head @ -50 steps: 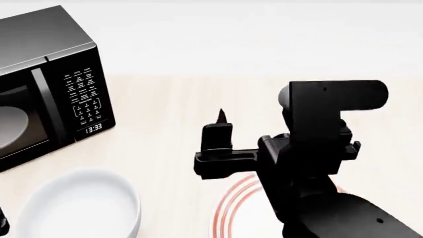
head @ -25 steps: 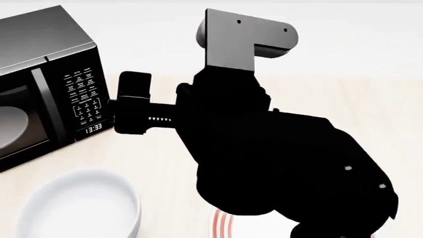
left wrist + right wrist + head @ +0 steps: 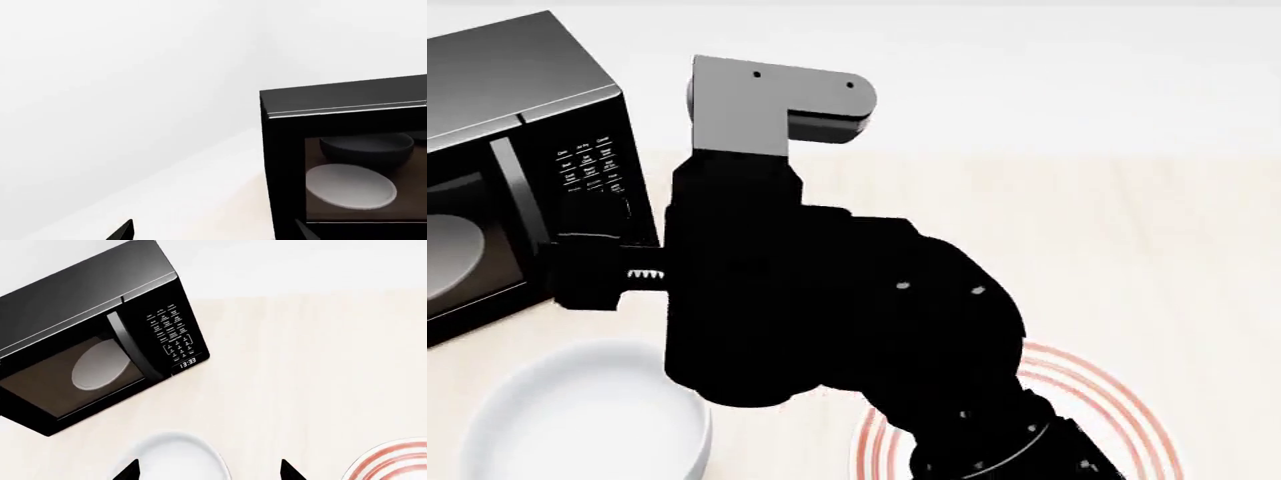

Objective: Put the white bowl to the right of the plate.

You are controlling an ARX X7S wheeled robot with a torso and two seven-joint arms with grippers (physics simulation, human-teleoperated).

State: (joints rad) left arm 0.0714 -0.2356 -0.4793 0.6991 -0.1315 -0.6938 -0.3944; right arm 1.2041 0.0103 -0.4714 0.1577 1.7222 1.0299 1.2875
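Microwave (image 3: 521,170) at far left of the head view, black, door shut, on the bench (image 3: 1121,240). Clock reads 13:33 in the right wrist view. Pale disc (image 3: 99,364) visible through the door glass; left wrist view shows the same disc plus a dark bowl-shaped reflection above it.

Bowl (image 3: 587,415) next, on the bench in front of the microwave, plain white, upright, cut off by the lower edge of the head view. Nothing touches it.

Right arm (image 3: 827,310) crosses the middle of the head view and hides the bench behind it. Right fingers (image 3: 209,471): two dark tips show in the right wrist view, set wide apart, nothing between them. The bowl rim (image 3: 175,457) sits in the gap between the tips, below them; cannot tell whether they touch it. Microwave lies beyond the tips on the left-tip side.

Plate (image 3: 1094,400) furthest right in the head view, red rings, flat on the bench, largely hidden under the right arm. In the right wrist view it sits outside the right tip, well apart from the bowl. So the bowl is on the plate's left.

Left fingers (image 3: 213,232): only two dark tips at the edge of the left wrist view, spread apart, empty, pointing past the microwave's side.
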